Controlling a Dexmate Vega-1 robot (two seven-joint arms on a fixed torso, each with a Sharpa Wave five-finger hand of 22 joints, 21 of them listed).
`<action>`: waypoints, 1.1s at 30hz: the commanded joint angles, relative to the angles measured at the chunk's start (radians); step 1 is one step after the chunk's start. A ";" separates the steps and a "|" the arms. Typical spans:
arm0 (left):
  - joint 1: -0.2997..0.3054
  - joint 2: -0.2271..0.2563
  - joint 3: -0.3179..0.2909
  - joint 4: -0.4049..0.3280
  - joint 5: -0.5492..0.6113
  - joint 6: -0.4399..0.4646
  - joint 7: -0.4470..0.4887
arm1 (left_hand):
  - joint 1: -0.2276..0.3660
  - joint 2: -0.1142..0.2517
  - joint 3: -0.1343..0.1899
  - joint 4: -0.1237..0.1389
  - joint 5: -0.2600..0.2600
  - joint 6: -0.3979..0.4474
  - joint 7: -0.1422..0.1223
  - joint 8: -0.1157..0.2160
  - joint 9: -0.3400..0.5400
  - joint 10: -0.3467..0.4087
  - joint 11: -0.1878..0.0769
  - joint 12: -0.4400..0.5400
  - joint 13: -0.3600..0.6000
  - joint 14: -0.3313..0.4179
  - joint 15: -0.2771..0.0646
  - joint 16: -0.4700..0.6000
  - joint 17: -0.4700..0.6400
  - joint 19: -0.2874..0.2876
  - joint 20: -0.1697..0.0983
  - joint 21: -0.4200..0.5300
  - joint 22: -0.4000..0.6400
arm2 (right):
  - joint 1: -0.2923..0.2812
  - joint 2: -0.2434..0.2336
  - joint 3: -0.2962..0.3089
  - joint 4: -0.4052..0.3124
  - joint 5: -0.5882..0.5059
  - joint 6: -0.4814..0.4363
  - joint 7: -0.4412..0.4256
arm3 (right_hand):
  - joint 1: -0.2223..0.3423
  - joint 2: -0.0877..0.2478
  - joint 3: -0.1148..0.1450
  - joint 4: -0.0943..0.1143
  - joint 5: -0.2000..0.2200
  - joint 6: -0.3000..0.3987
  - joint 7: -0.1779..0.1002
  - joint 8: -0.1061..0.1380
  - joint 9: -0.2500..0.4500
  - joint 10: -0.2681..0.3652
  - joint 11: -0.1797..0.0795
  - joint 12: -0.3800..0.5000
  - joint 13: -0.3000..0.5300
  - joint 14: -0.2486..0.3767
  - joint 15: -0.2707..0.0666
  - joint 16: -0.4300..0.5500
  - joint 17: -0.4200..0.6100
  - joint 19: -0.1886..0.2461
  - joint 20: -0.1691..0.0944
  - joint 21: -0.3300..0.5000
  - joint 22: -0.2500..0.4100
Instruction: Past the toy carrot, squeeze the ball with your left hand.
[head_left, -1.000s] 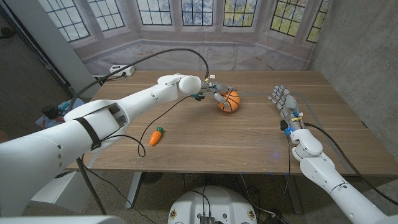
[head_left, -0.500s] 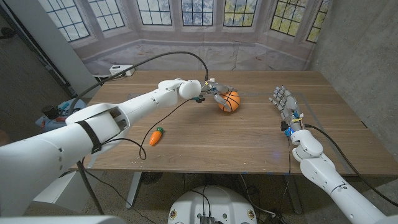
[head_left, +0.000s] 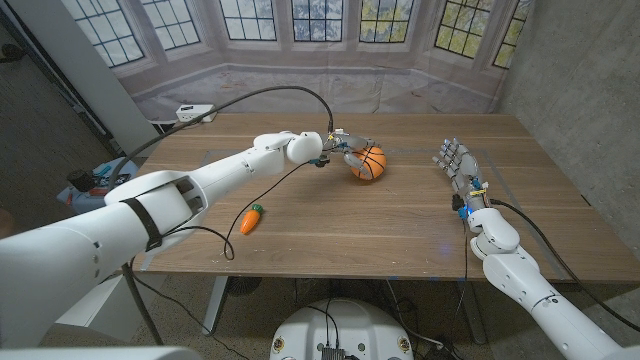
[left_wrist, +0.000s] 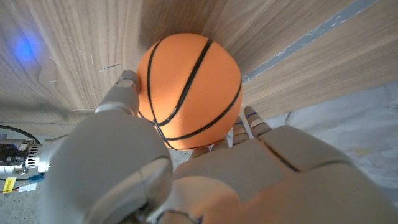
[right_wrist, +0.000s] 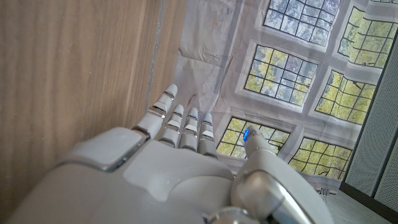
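Ball (head_left: 369, 161) between open fingers of left robot hand (head_left: 348, 151)

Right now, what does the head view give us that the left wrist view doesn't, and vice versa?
Head view alone: the toy carrot near the table's front left, and the right robot hand, open, fingers up. Left wrist view alone: close detail of fingers against the ball's side. Both: the left robot hand open around the orange ball.

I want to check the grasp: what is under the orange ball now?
Under the ball the wooden table shows. The left hand holds its fingers open around the ball's sides. The ball rests on the table.
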 joint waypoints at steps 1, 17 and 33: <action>0.019 0.015 -0.016 -0.035 0.003 0.013 0.031 | 0.012 0.004 -0.007 0.001 -0.002 0.025 0.000 0.010 0.007 0.018 0.000 0.009 0.005 0.017 -0.002 0.008 0.002 0.017 0.003 0.009 0.003 | -0.004 -0.005 0.003 -0.006 0.003 -0.005 0.002 | 0.014 0.000 -0.002 -0.001 0.002 0.000 0.003 0.003 0.003 -0.001 0.001 0.003 0.006 0.004 0.003 0.008 0.002 0.006 0.006 0.006 0.001; 0.046 0.053 -0.046 -0.113 -0.002 0.039 0.023 | 0.018 0.009 -0.013 0.003 -0.002 0.054 0.004 0.018 0.013 0.041 -0.011 0.020 0.013 0.038 -0.012 0.010 0.003 0.033 0.001 0.013 0.004 | -0.001 0.000 0.000 -0.004 0.005 -0.002 0.007 | 0.014 0.000 -0.003 -0.001 0.002 0.002 0.004 0.003 0.003 0.000 0.003 0.003 0.006 0.004 0.003 0.009 0.002 0.007 0.008 0.006 0.002; 0.097 0.100 -0.093 -0.223 -0.020 0.081 0.005 | 0.023 0.015 -0.019 0.005 -0.001 0.079 0.003 0.024 0.018 0.057 -0.022 0.027 0.020 0.052 -0.021 0.009 0.004 0.042 -0.002 0.015 0.004 | -0.027 0.000 0.005 -0.036 0.000 0.002 -0.012 | 0.014 0.000 -0.004 -0.001 0.002 0.002 0.003 0.004 0.003 0.003 0.002 0.005 0.006 0.005 0.003 0.009 0.003 0.009 0.008 0.007 0.002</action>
